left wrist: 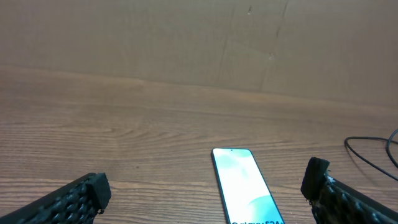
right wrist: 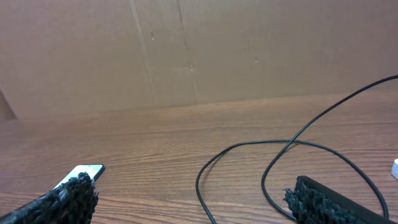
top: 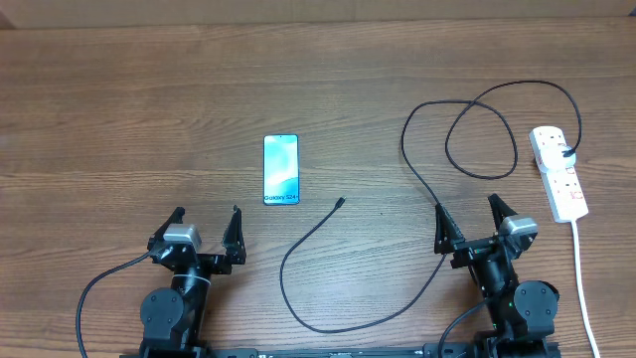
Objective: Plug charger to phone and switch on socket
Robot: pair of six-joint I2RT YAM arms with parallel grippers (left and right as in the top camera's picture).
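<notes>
Left claw (top: 207, 213) gapes; phone (top: 281, 170) ("Galaxy S24").

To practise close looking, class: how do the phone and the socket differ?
The phone has a lit blue screen; the socket is white. The phone lies straight; the socket lies slanted. The socket holds a black plug; the phone has nothing plugged in. Both lie flat on the table.

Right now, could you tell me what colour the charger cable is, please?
The charger is black; the overhead view shows it best.
</notes>
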